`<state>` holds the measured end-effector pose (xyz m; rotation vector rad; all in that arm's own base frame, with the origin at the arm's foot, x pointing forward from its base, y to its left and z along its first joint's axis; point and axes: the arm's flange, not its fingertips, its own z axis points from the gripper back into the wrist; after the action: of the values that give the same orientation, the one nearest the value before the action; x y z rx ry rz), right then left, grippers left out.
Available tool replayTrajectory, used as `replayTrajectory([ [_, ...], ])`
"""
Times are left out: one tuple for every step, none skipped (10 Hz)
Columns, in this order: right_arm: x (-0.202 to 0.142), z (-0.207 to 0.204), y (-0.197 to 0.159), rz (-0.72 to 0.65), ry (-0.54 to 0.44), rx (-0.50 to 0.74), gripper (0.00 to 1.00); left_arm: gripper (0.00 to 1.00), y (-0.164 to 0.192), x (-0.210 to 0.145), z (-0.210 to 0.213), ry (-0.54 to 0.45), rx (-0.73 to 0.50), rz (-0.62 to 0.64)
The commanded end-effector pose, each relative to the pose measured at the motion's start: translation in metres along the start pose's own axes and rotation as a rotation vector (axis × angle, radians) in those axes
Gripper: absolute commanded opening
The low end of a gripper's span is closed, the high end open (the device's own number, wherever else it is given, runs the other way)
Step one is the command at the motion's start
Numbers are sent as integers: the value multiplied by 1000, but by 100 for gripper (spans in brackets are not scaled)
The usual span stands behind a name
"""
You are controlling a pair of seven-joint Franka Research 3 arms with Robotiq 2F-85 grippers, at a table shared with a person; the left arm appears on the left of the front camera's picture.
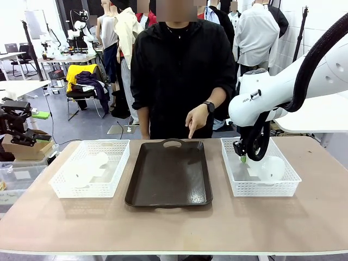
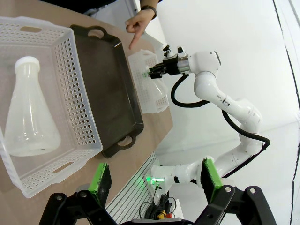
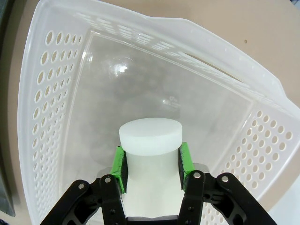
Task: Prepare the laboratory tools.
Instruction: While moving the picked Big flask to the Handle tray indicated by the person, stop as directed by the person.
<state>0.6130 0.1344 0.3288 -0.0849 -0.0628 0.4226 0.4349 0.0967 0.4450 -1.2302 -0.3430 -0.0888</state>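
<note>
The right tool (image 3: 151,161) is clamped on the neck of a frosted flask (image 3: 150,133) inside the right basket (image 3: 51,84), while the left tool (image 2: 154,173) hangs wide open and empty.

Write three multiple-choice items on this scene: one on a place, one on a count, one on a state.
1. The left flask lies: A. in the left basket; B. on the brown tray; C. in the person's grasp.
2. White baskets on the table: A. one; B. two; C. three.
3. The right hand is: A. open; B. shut on the right flask; C. shut on nothing.
Key: 1 A, lattice walls surround it. 2 B, the left one and the right basket. 3 B, green pads press both sides of its neck.
</note>
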Motion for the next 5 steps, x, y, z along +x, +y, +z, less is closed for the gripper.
replayTrajectory([
  [0, -1, 0, 0, 5, 1, 0, 100, -1, 0, 1, -2, -1, -17],
  [0, -1, 0, 0, 5, 1, 0, 100, -1, 0, 1, -2, -1, -17],
  [0, -1, 0, 0, 5, 1, 0, 100, -1, 0, 1, -2, -1, -17],
  [0, -1, 0, 0, 5, 1, 0, 100, -1, 0, 1, -2, -1, -17],
  [0, -1, 0, 0, 5, 1, 0, 100, -1, 0, 1, -2, -1, -17],
])
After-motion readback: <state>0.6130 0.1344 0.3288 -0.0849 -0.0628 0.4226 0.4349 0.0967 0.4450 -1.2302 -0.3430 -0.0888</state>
